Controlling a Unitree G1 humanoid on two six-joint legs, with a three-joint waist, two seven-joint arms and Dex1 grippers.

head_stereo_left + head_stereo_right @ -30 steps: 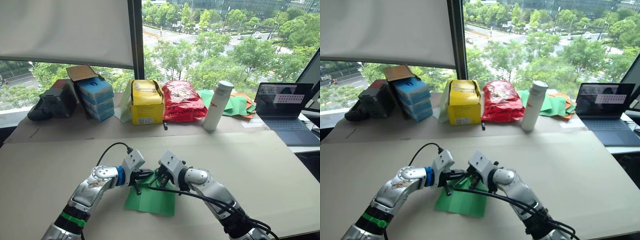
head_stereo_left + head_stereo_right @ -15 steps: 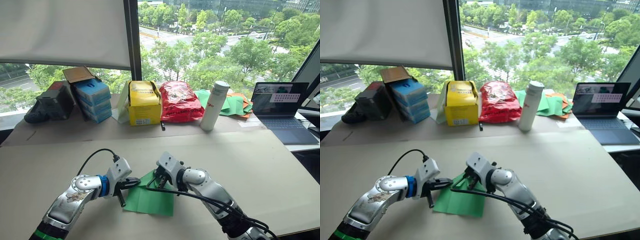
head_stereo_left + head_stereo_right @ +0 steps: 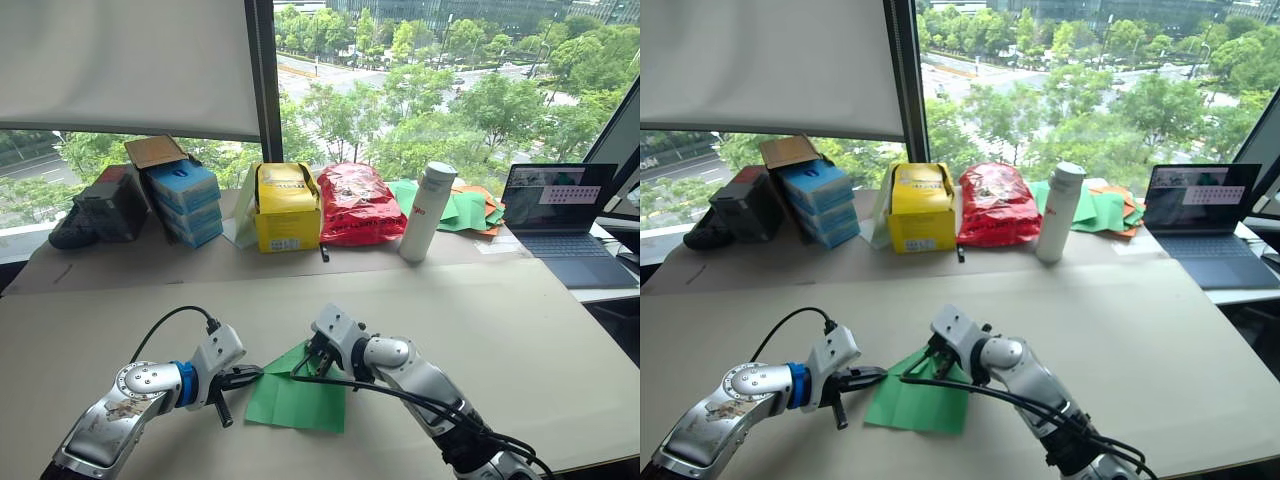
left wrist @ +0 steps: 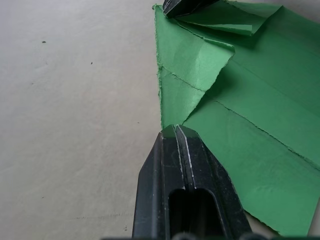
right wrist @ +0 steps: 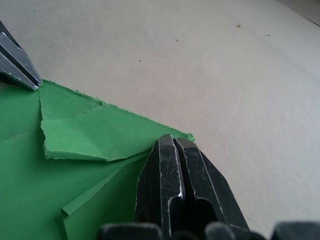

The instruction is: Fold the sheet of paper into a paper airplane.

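The sheet of paper lies flat on the tan table, bright green, with a folded flap at its far left corner. My left gripper is shut, and its tip touches the sheet's left edge. My right gripper is shut too, its tip resting on the sheet's far corner over a raised fold. I see no paper between either pair of fingers. The right gripper's cable runs over the sheet's far right part.
Along the back of the table stand blue boxes, a yellow box, a red bag, a white bottle, a heap of green and orange sheets and a laptop. Bare tabletop surrounds the sheet.
My left gripper has drawn back to the left, from over the sheet to its left edge. The right gripper stays at the far corner. The camera has shifted slightly.
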